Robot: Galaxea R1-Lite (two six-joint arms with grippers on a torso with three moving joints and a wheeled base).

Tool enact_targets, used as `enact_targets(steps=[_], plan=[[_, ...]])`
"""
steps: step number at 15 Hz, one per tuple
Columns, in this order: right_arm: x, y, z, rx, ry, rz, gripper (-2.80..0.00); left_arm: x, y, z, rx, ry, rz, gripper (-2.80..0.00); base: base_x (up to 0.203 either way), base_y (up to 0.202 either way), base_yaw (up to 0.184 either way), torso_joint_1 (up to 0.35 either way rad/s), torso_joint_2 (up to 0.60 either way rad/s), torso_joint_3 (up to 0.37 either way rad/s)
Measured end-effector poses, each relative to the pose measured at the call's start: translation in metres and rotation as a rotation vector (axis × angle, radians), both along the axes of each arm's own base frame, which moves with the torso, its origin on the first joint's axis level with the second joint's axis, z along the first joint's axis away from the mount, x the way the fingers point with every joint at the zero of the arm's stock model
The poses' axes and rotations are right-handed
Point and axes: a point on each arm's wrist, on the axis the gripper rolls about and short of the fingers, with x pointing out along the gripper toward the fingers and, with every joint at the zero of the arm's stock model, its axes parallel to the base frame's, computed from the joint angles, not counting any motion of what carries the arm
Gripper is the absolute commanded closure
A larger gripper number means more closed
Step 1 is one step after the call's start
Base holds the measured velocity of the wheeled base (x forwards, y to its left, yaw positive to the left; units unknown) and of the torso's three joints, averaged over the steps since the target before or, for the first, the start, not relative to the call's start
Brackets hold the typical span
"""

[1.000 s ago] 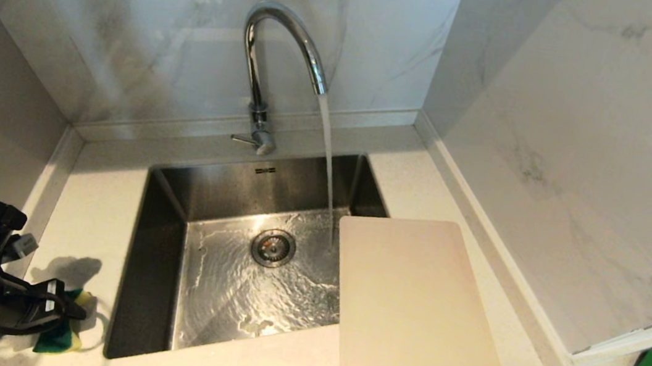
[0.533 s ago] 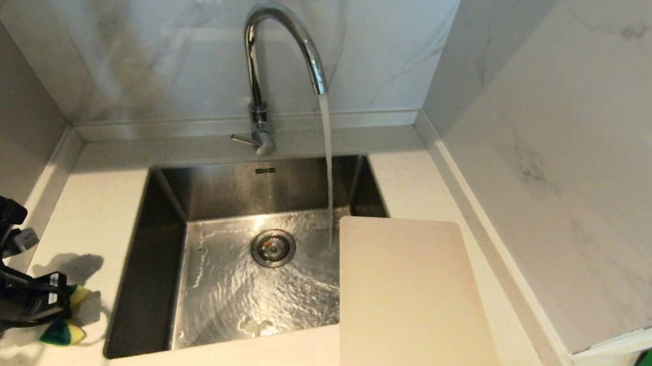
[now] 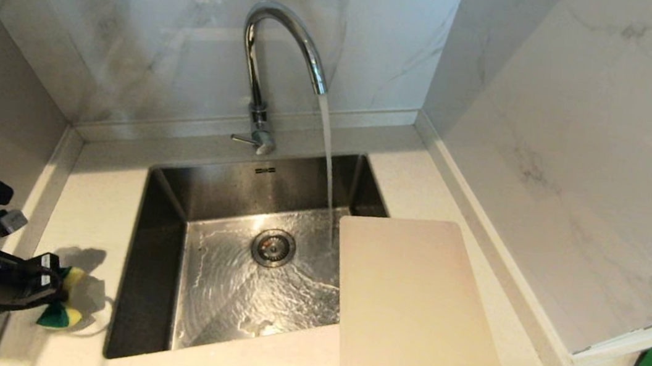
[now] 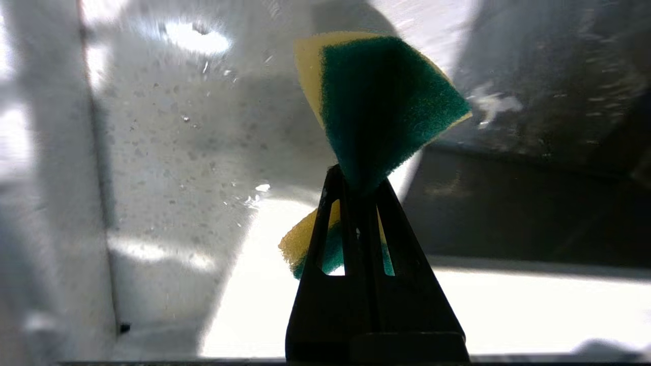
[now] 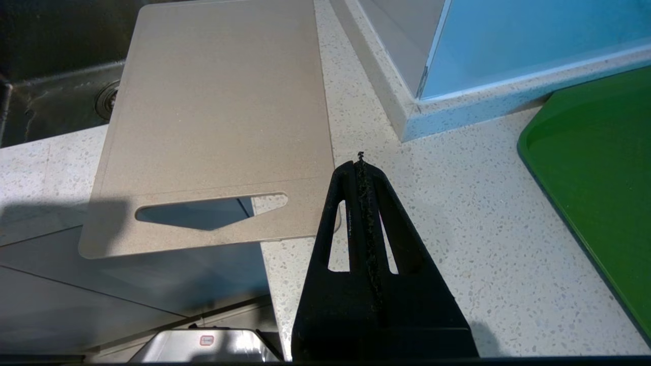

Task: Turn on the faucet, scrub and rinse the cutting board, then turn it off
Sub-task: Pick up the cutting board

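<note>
Tall shiny chrome gooseneck faucet (image 3: 283,47) stands at 12 o'clock behind the stainless steel sink (image 3: 164,238), w/ its thin side lever at the base. Water stream (image 3: 327,158) is running from the spout, landing in the basin just beside the far left corner of the board; the basin floor is wet and rippled around the round drain (image 3: 273,247).

Large flat cream-white plastic cutting board (image 3: 415,318) lies at approx 4 o'clock of the sink, its left part overhanging the basin, the rest on the speckled white countertop (image 3: 93,204). In the right wrist view its oblong handle slot sits at the near short end, which sticks out past the counter's front edge.

Left gripper (image 3: 54,293) is at 8 o'clock of the sink, over the counter, fingers clenched on a yellow-and-green scrub sponge (image 4: 381,101), squashing it in the middle so both ends flare out.

Right gripper (image 5: 361,168) hangs near the board's near right corner, above the counter, jaws pressed together, nothing in them. Green plastic tray (image 5: 600,178) lies at approx 3 o'clock, well apart from the board.
</note>
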Motion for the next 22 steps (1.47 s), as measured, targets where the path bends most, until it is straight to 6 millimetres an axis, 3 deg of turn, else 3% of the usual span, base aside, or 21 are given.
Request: enact_targets(steps=[13, 18, 22], plan=[[0.000, 0.000, 0.000, -0.002, -0.001, 0.000, 0.00, -0.053, 0.007, 0.203, 0.255, -0.534, 0.014, 0.00, 0.000, 0.000, 0.000, 0.000, 0.00, 0.000], [0.000, 0.000, 0.000, -0.002, -0.001, 0.000, 0.00, -0.089, 0.010, 0.261, 0.322, -0.700, 0.057, 0.00, 0.000, 0.000, 0.000, 0.000, 0.00, 0.000], [0.000, 0.000, 0.000, -0.002, -0.001, 0.000, 0.00, -0.128, 0.003, 0.286, 0.333, -0.832, 0.045, 0.00, 0.000, 0.000, 0.000, 0.000, 0.00, 0.000]])
